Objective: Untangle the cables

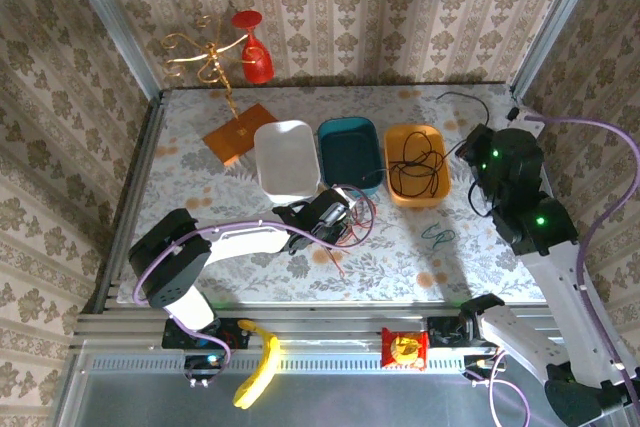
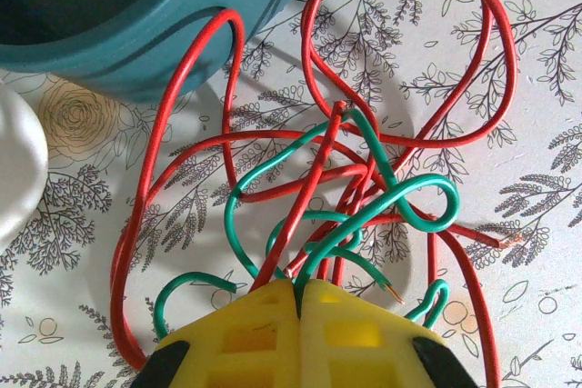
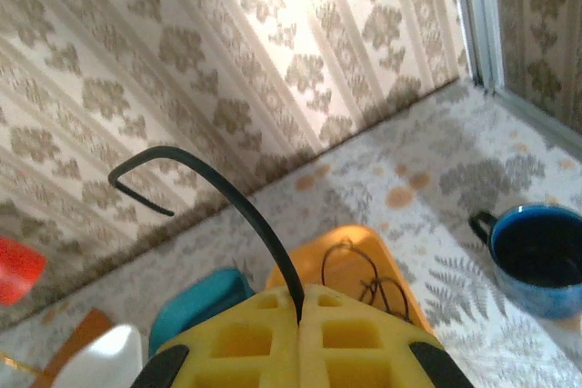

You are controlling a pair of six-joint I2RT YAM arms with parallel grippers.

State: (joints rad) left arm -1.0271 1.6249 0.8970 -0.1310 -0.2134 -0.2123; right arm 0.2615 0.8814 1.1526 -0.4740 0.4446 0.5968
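A tangle of red cable (image 2: pixel 414 52) and green cable (image 2: pixel 364 215) lies on the floral table in front of the teal bin (image 2: pixel 136 15). My left gripper (image 2: pixel 298 284) is shut on a green strand at its fingertips, with a red strand running down beside it. In the top view the left gripper (image 1: pixel 328 215) sits at this tangle (image 1: pixel 357 219). My right gripper (image 3: pixel 300 292) is raised and shut on a black cable (image 3: pixel 227 197) that arches up and left. From above, the right gripper (image 1: pixel 468 147) hangs beside the orange bin (image 1: pixel 392 179), and the black cable (image 1: pixel 462 97) loops behind it.
The white bin (image 1: pixel 287 157), teal bin (image 1: pixel 350 152) and orange bin stand in a row; more black cable (image 1: pixel 418 162) lies coiled in the orange one. A small green strand (image 1: pixel 437 237) rests on the table at the right. A blue mug (image 3: pixel 536 256) stands near the right wall.
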